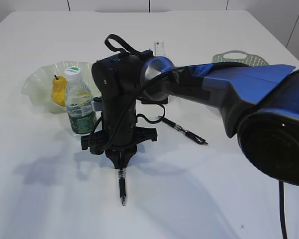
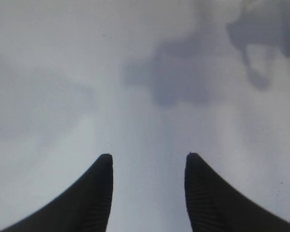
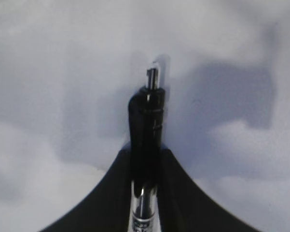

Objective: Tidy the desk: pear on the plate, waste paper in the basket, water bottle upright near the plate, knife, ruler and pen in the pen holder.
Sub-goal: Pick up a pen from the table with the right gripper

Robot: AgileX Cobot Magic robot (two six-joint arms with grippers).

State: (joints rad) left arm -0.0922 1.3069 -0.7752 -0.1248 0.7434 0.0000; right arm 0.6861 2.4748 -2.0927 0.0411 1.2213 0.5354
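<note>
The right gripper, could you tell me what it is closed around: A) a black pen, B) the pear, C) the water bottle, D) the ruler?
A: in the right wrist view the right gripper has its fingers against both sides of a black pen.

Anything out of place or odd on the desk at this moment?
A second pen lies loose on the table behind the right gripper, which grips another pen. Pear and upright bottle look fine.
</note>
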